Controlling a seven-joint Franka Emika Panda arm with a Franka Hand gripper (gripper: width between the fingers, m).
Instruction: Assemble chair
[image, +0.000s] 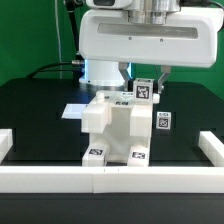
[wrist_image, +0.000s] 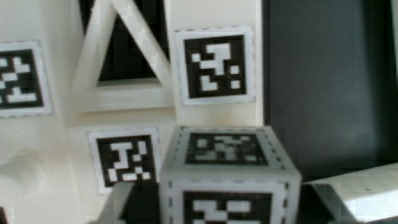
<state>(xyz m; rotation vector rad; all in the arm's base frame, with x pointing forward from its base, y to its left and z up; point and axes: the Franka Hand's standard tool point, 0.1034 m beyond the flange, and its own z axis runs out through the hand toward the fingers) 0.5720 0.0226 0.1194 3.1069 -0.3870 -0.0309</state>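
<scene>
The chair's white tagged parts stand joined in the middle of the black table (image: 40, 100) as a chunky assembly (image: 112, 128). My gripper (image: 143, 90) hangs just above its far right corner, shut on a white tagged block (image: 144, 91) held between the fingers. In the wrist view the held block (wrist_image: 222, 160) fills the space at my gripper (wrist_image: 222, 205), with the jaws tight against its two sides. Beyond it lies a white slatted chair part (wrist_image: 125, 90) with several tags. Another small tagged part (image: 162, 122) sits at the assembly's right side in the exterior view.
A white rail (image: 110, 178) runs along the front, with raised ends at the exterior view's left (image: 5, 140) and right (image: 212, 145). The marker board (image: 74, 111) lies flat behind the assembly on the exterior view's left. The arm's base (image: 100, 72) stands at the back.
</scene>
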